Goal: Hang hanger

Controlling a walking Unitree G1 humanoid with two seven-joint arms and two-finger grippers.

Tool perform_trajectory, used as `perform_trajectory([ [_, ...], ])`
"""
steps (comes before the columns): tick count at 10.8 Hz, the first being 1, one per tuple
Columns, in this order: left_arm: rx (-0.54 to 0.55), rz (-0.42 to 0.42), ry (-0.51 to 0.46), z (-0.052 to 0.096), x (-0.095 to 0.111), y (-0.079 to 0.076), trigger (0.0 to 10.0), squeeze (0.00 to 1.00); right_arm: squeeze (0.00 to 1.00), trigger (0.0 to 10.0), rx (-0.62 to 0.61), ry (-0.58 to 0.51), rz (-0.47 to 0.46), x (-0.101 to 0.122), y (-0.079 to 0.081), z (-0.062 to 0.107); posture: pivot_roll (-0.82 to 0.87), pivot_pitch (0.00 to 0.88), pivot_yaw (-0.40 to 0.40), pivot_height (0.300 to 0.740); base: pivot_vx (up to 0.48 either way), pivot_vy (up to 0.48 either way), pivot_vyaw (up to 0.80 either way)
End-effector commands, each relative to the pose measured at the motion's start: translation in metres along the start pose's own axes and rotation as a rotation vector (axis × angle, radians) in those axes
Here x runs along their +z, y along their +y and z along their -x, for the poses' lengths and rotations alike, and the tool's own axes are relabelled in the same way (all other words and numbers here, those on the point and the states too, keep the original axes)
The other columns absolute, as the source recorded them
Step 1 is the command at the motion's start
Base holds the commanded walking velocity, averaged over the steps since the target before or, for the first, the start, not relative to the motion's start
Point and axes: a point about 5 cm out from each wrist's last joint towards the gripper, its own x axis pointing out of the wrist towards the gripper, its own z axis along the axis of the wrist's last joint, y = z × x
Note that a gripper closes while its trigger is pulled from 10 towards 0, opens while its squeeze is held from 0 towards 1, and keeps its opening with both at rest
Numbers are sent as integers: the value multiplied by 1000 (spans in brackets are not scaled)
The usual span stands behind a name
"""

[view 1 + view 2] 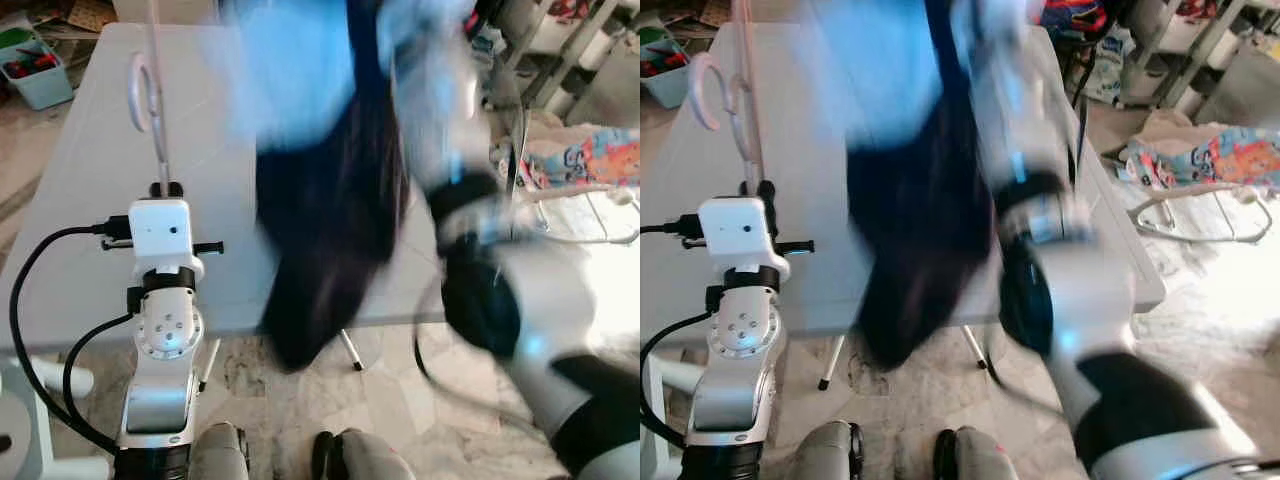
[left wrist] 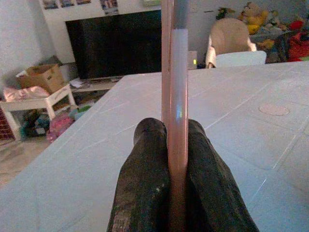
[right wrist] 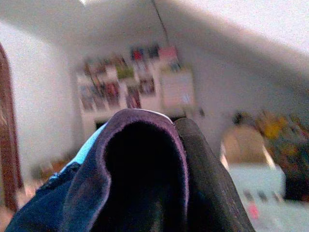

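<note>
A pale pink hanger (image 1: 148,98) stands upright over the grey table (image 1: 70,220), hook out to the left. My left gripper (image 1: 166,188) is shut on its lower bar. The left wrist view has the pink bar (image 2: 174,87) clamped between both black fingers (image 2: 145,164). My right arm (image 1: 490,280) is raised and blurred by motion. From it hangs a dark navy and light blue garment (image 1: 330,230), drooping past the table's near edge. In the right wrist view my right gripper (image 3: 171,123) is shut on a fold of that dark cloth (image 3: 135,179).
A blue bin (image 1: 35,65) of small items sits on the floor at far left. A colourful baby bouncer (image 1: 590,160) and shelving stand to the right. Beyond the table are a black TV (image 2: 116,43), a cardboard box (image 2: 41,77) and a chair (image 2: 231,41).
</note>
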Motion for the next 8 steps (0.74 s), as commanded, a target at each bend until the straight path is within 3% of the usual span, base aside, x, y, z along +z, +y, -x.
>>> perform_trajectory([
  [1,16,-5,-22,0,4,0,10000,0,0,10000,-18,-65,-18,16,1,-8,122,73,-146,740,0,0,0],
  [2,29,-5,-28,-1,5,1,10000,0,0,10000,-14,-92,-35,24,4,-13,124,70,-156,740,0,0,0],
  [3,38,-3,-27,0,5,0,10000,0,0,10000,2,-56,-23,13,3,-8,124,69,-160,740,0,0,0],
  [4,38,0,-20,3,3,-1,10000,0,0,10000,41,81,55,-24,-4,13,115,76,-161,740,0,0,0],
  [5,34,0,-12,4,2,-3,10000,0,0,10000,77,300,154,-72,-19,51,100,85,-154,740,0,0,0],
  [6,30,1,-4,4,1,-4,10000,0,1000,10000,118,452,224,-101,-31,82,87,91,-145,740,0,0,0],
  [8,-2,4,5,4,-1,-10,10000,0,1000,10000,82,675,353,-134,-67,145,67,98,-132,740,0,0,0],
])
